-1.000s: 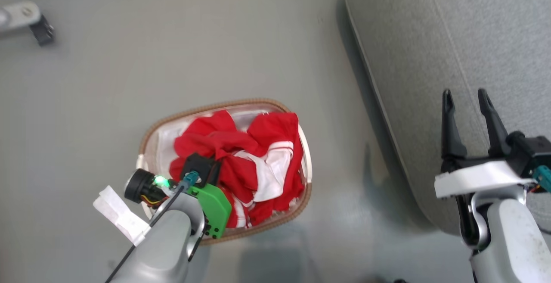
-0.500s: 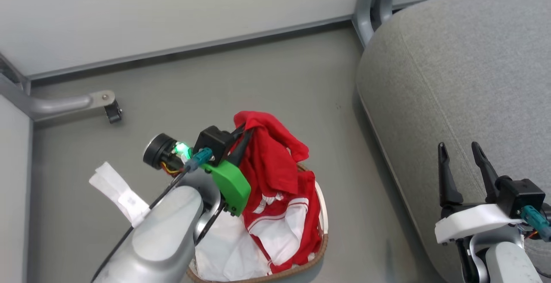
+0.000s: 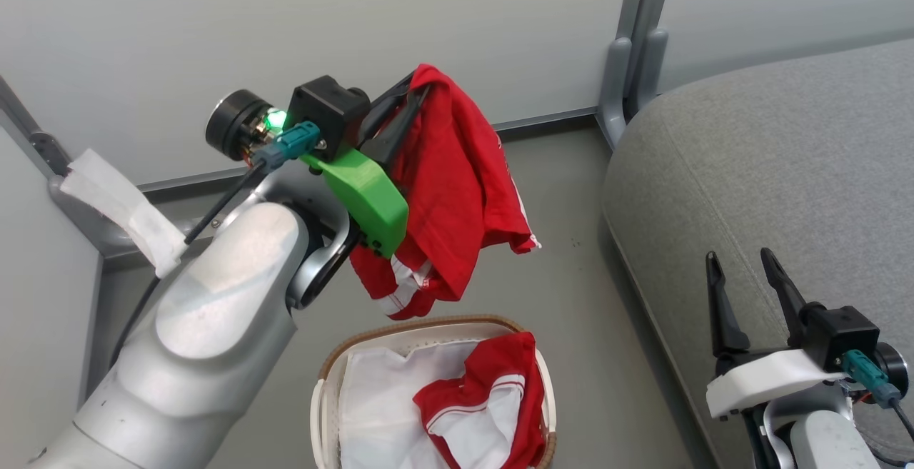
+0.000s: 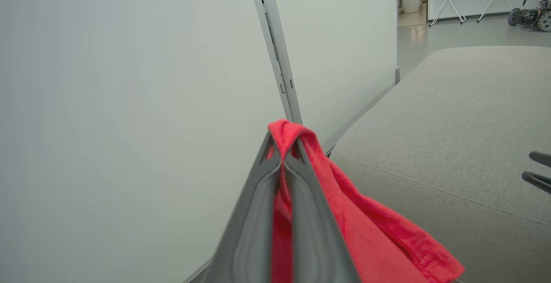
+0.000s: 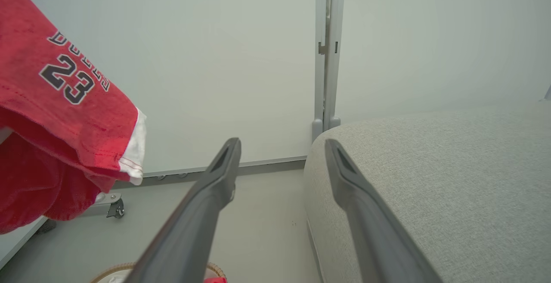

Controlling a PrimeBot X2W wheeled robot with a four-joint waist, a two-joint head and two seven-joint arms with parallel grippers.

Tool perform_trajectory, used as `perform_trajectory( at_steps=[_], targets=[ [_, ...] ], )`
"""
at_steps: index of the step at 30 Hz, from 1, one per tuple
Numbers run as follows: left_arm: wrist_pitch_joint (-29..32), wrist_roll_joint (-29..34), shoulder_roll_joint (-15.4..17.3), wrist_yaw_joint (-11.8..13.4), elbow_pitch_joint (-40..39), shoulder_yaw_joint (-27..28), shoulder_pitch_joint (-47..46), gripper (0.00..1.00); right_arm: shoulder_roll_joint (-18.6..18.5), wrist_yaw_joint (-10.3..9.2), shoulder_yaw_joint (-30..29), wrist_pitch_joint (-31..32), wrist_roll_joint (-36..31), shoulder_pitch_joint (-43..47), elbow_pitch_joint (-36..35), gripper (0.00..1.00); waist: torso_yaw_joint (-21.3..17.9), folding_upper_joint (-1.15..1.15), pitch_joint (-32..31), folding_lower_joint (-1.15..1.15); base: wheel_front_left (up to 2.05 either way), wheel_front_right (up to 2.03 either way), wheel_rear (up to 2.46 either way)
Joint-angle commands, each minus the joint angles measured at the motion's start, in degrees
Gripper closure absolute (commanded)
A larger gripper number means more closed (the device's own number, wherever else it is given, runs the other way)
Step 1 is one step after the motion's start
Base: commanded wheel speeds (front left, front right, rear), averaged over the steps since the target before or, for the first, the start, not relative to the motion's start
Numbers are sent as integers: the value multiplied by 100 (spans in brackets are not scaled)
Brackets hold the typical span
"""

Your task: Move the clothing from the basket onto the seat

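My left gripper is shut on a red jersey and holds it high in the air above the basket. The garment hangs down from the pinched fold; its printed number shows in the right wrist view. A second piece of red and white clothing lies in the basket on a white liner sheet. The grey seat lies to the right. My right gripper stands open over the seat's front edge, nothing between its fingers.
Pale partition panels with a grey post stand behind the basket and seat. A grey frame leg with a castor rests on the floor at the left. Grey floor runs between basket and seat.
My left gripper has lifted the red jersey out of the basket and high above it. The head camera has tilted up, so the wall came into view. The right gripper stays open.
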Motion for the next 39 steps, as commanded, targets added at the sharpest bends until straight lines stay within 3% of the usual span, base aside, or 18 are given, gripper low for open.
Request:
perform_trajectory(
  at_steps=[1, 8, 20, 35, 36, 37, 38, 39],
  targets=[
    [35, -64, -10, -6, -47, 4, -141, 100, -23, -4, 45, -12, -41, -64, -3, 0, -13, 0, -5, 0, 0, 0, 0],
    [91, -107, -76, 40, -150, 40, -354, 100, -24, -4, 444, -12, -77, -190, -80, 0, -39, 0, -1, 0, 0, 0, 0],
    [94, -53, -231, 78, -213, -122, -452, 100, -25, -4, 1870, -12, -585, -858, 430, 0, 9, 0, 24, 0, 0, 0, 0],
    [59, -77, -183, 71, -685, -346, -248, 100, -24, -4, 2175, -12, -933, -2031, 867, 0, 185, 0, 79, 0, 0, 0, 0],
    [33, -85, -178, 78, -704, -344, -226, 100, -25, -4, 2182, -12, -922, -2097, 907, 5, 183, 0, 82, 0, 0, 0, 0],
    [7, -93, -169, 92, -711, -334, -205, 100, -24, -4, 2186, -12, -904, -2170, 948, 58, 178, 0, 85, 0, 0, 0, 0],
    [-10, -102, -151, 101, -709, -325, -180, 100, -23, -4, 2182, -12, -890, -2226, 984, 89, 173, 0, 89, 0, 0, 0, 0],
    [-23, -114, -131, 123, -701, -310, -139, 100, -24, -4, 2162, -12, -870, -2277, 1008, 100, 167, 0, 94, 0, 0, 0, 0]
  ],
)
